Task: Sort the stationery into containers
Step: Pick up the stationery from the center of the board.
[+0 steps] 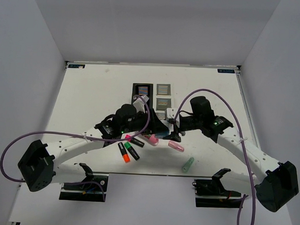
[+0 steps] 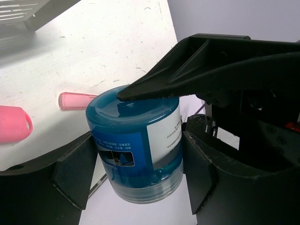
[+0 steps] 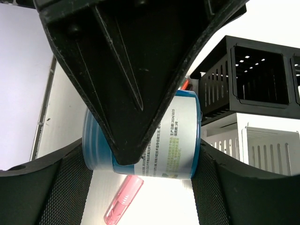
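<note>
While the left end effector [image 2: 137, 164] and right end effector [image 3: 143, 159] both clamp the roll [image 2: 133, 140], handover appears underway; one must release before binning.

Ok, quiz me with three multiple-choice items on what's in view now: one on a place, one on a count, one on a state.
1. Where is the green tube?
A at the far left corner
B stacked on the highlighters
C near the front edge of the table, toward the right arm

2. How many highlighters lie on the table?
A one
B three
C five

3. What state is the blue roll in?
A gripped in the right gripper
B lying flat, alone on the table
C standing alone at the far edge

Answers: 1 C, it lies by itself right of centre. 2 B, pink, green and orange ends show. 3 A, the gripper's pads sit against both its sides.
</note>
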Tool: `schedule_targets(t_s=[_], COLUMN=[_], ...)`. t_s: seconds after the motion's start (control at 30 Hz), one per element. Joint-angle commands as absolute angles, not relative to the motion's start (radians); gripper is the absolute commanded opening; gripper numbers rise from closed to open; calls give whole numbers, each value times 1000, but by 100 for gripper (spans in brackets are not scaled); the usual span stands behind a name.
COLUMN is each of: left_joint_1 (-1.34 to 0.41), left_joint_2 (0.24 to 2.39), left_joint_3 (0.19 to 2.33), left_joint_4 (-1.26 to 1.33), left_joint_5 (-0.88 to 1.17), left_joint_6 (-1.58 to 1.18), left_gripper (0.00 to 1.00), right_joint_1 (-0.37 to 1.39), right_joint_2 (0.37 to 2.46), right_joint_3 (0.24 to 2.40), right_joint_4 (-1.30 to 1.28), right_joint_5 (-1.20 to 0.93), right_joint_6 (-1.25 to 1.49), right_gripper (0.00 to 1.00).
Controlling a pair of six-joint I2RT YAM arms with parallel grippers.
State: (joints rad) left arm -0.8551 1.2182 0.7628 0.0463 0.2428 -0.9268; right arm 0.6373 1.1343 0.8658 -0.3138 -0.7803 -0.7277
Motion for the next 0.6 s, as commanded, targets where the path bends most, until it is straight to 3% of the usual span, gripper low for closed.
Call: schedule_targets(t_s=[0.0, 0.17, 0.27, 0.33, 0.37, 0.4, 0.43, 0.5, 0.57], left_joint_1=[-859, -859, -858, -857, -856, -857, -856, -857, -856], left_joint_2=[1230, 1267, 1281, 1287, 1285, 1289, 1287, 1275, 1252], left_joint_3=[814, 827, 845, 854, 856, 857, 859, 858, 871], left_joint_4=[78, 90, 86, 78, 78, 81, 80, 83, 66], left_joint_5=[222, 215, 215, 222, 225, 235, 236, 238, 223], left_joint_6=[-931, -939, -933, -925, -925, -925, -927, -919, -907], left_gripper=[74, 72, 51, 27, 17, 7, 0, 0, 0], right_joint_1=[647, 655, 658, 657, 658, 657, 655, 652, 653], right_joint_2=[1100, 1097, 1092, 1089, 1086, 1085, 1081, 1077, 1074], right_joint_3=[859, 856, 853, 853, 850, 848, 847, 848, 856], right_joint_4=[-252, -250, -268, -278, -279, -275, -269, -259, -261], right_joint_5=[-808, -821, -830, -833, -834, -834, -830, -830, -801], right_joint_6=[-712, -709, -721, -715, -709, -703, -678, -666, -651], right_gripper=[0, 0, 0, 0, 6, 41, 62, 90, 90])
